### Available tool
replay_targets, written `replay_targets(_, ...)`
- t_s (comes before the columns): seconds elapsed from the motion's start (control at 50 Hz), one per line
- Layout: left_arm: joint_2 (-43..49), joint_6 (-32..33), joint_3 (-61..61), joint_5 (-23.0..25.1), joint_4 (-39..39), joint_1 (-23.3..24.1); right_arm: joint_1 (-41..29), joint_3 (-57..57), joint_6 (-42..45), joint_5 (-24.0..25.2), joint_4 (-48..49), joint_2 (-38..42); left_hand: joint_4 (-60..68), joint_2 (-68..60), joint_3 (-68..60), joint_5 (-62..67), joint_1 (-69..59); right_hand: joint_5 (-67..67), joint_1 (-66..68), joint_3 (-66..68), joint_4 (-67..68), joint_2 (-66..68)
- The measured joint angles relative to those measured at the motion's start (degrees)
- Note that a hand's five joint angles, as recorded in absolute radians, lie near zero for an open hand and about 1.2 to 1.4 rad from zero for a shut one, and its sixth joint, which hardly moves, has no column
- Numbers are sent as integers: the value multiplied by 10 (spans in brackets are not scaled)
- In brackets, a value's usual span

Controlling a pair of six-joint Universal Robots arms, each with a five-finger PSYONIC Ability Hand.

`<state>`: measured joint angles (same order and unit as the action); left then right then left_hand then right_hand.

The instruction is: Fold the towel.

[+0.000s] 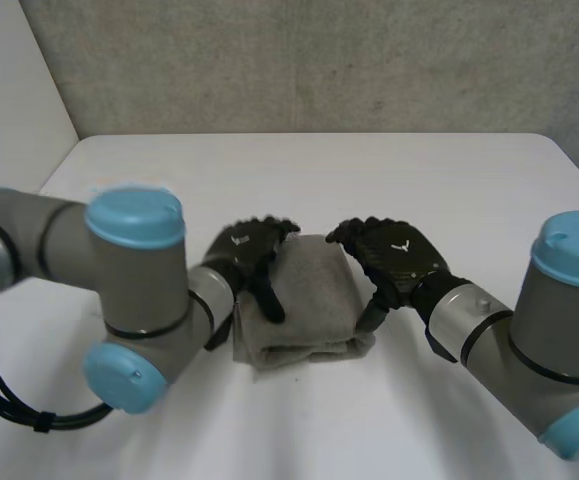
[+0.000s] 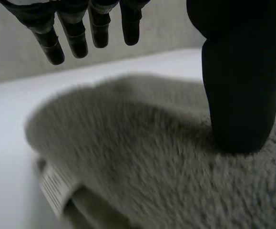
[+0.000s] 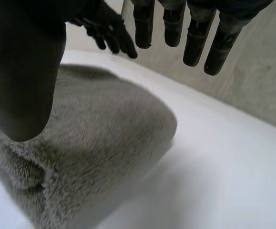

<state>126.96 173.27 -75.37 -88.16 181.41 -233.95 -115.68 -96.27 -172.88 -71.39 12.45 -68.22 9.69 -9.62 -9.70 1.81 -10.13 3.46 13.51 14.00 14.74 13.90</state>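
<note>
Left robot hand [image 1: 247, 252] and right robot hand [image 1: 397, 256] sit close together, fingers relaxed.

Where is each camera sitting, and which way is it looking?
Head view: between and behind the arms, looking down at the table; both arms show, left hand and right hand at the towel's sides.
Left wrist view: on the left wrist, looking along its palm; thumb on the towel, fingers hanging above.
Right wrist view: on the right wrist, looking along its palm; thumb over the towel, left hand beyond.
Shared: all see the towel.
</note>
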Motion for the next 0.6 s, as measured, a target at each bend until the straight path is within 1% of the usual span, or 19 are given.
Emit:
replay_targets(0.08, 24, 1, -4, -9, 0, 4, -3, 30, 2, 1, -7, 45, 0, 0, 0, 0, 0, 0, 0, 0, 0, 0)
replay_targets(0.16, 37, 2, -6, -29, -1, 4, -11, 68, 4, -3, -20, 94, 0, 0, 0, 0, 0, 0, 0, 0, 0, 0)
replay_targets(0.26, 27, 3, -4, -50, -2, 3, -22, 107, 8, -14, -42, 133, 0, 0, 0, 0, 0, 0, 0, 0, 0, 0)
replay_targets(0.32, 9, 3, -3, -55, -3, 2, -26, 119, 9, -24, -51, 137, 0, 0, 0, 0, 0, 0, 0, 0, 0, 0)
replay_targets(0.36, -10, 3, -1, -57, -4, 2, -29, 124, 9, -35, -54, 127, -1, 0, 1, 0, 0, 0, 0, 0, 0, 0)
replay_targets(0.46, -74, 5, 5, -58, -15, -1, -28, 130, 4, -78, -55, 55, -1, 0, 1, 0, 1, 0, 0, 0, 0, 0)
replay_targets(0.54, -142, 14, 14, -60, -40, -11, -21, 143, 2, -131, -58, -25, -1, 0, 1, 0, 1, 0, 0, 0, 0, 0)
replay_targets(0.58, -184, 20, 23, -65, -60, -26, -13, 155, 3, -163, -70, -68, 0, 0, 0, 0, 0, 0, 0, 0, 0, 0)
replay_targets(0.6, -193, 21, 25, -67, -66, -30, -10, 157, 4, -169, -74, -76, 0, -1, 0, 0, 0, 0, 0, 0, 0, 0)
